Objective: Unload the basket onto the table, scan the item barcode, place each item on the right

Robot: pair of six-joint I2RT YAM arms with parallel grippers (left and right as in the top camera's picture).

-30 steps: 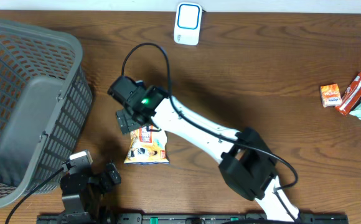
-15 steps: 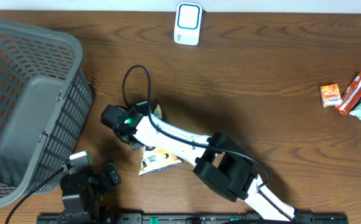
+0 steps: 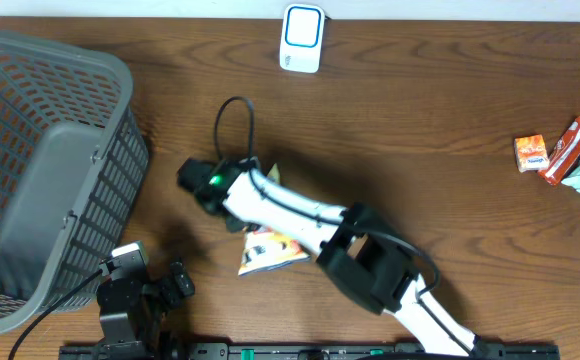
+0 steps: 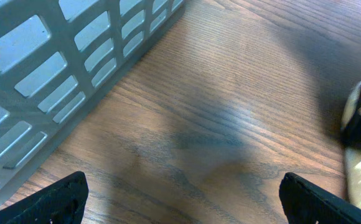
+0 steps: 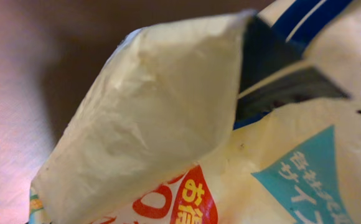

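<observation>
Right claw (image 3: 228, 205) is partly open at the top edge of the snack bag (image 3: 270, 250), and the rest of the bag trails back toward the arm's base. Left claw (image 4: 190, 199) is spread wide and holds nothing, with the basket (image 3: 40, 170) just beside it. Count: one bag, one basket, one scanner (image 3: 302, 38) well beyond the right claw, three small packets (image 3: 560, 155) far off to its side. Only the right wrist cam shows the bag's crumpled fold against its own dark printed edge.

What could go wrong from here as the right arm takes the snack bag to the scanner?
1. The right gripper is partly open at the snack bag, which looks folded and crumpled in the right wrist view; it could slip out on the way to the scanner.
2. No barcode shows in any view, so the bag may reach the scanner with the code creased or facing away.
</observation>
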